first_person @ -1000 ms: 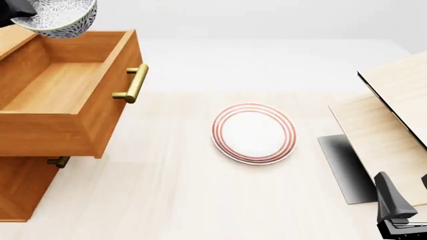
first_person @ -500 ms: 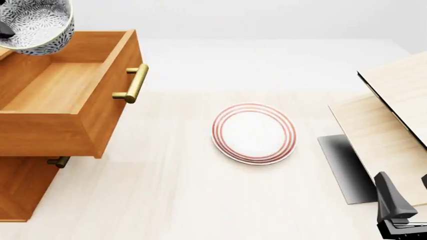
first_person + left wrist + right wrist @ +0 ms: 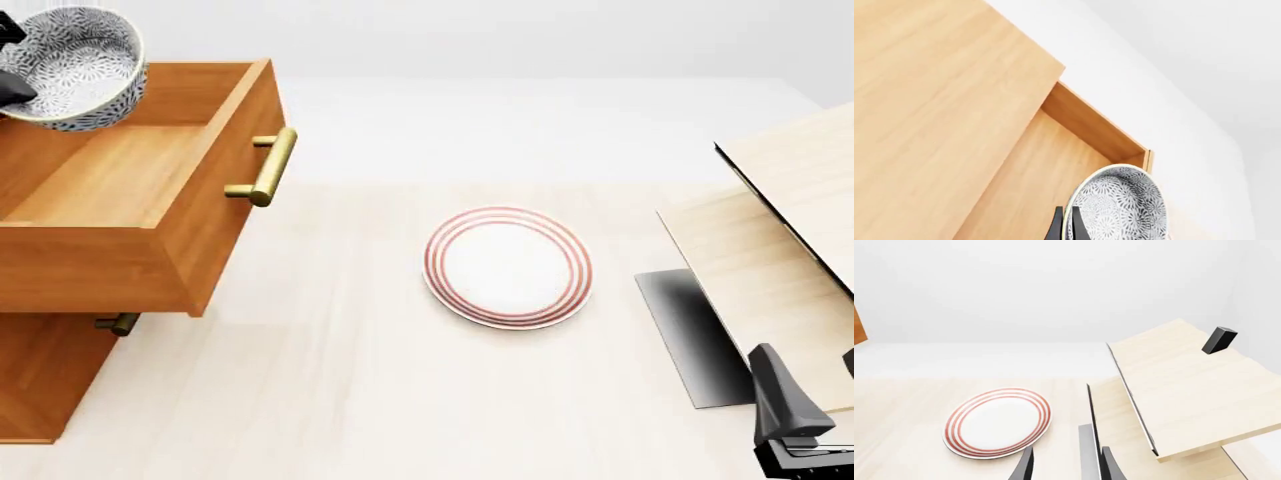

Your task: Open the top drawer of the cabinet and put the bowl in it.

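We log bowl lower than before, tilted over pulled-out top drawer rear corner, left end effector clamped on its rim, right end effector apart, unmoved near desk edge, plate unchanged.

Front camera overlooks the table; right wrist camera shares the plate.

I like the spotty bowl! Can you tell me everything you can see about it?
The bowl is small, deep and round, white with a dense grey-blue lacy pattern inside and out. It looks like glazed ceramic. It is held in the air, tilted, with its opening partly toward the front camera, above the far left corner of the open top drawer. The left gripper pinches its rim, one thin black finger on each side of the wall. It is not resting on the wood.
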Robot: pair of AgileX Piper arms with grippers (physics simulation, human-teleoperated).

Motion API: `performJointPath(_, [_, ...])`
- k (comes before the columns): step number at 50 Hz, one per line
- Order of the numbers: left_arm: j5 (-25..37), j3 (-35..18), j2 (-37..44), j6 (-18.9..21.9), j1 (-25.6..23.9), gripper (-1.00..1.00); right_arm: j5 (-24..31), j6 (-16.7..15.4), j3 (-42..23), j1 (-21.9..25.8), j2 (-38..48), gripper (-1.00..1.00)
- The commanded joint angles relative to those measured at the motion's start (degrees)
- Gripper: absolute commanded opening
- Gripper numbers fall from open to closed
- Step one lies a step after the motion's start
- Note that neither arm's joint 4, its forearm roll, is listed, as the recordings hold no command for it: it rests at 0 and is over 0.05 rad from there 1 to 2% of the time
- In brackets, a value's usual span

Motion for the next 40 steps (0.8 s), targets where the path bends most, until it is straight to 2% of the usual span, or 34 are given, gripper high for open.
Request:
performJointPath(1, [-2.8, 1.1, 2.3, -0.2, 0.0, -1.00, 0.0, 0.0, 0.0, 0.0, 0.0, 1.00])
performJointPath(40, [-8.1, 4.8, 7.0, -0.8, 1.1, -1.00, 0.0, 0.0, 0.0, 0.0, 0.0, 1.00])
